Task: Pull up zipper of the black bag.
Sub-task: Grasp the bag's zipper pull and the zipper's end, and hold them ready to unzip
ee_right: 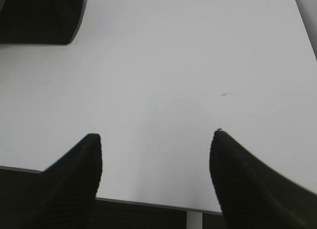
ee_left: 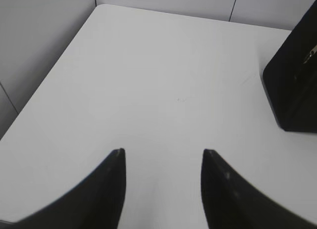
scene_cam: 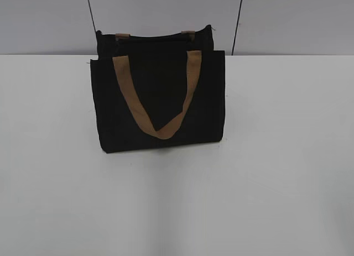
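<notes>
The black bag [scene_cam: 157,101] stands upright at the back middle of the white table, one tan strap handle [scene_cam: 160,101] hanging down its front. Its side shows at the right edge of the left wrist view [ee_left: 294,85], with a small silver zipper piece [ee_left: 311,54] near the top. Its lower corner shows at the top left of the right wrist view [ee_right: 42,16]. My left gripper [ee_left: 162,152] is open and empty over bare table, well left of the bag. My right gripper [ee_right: 156,136] is open and empty above the table's front edge. Neither gripper shows in the exterior view.
The white table [scene_cam: 177,200] stretches in front of and beside the bag. A grey panelled wall [scene_cam: 287,18] stands behind it. The table's left edge [ee_left: 44,85] and front edge [ee_right: 148,203] show in the wrist views.
</notes>
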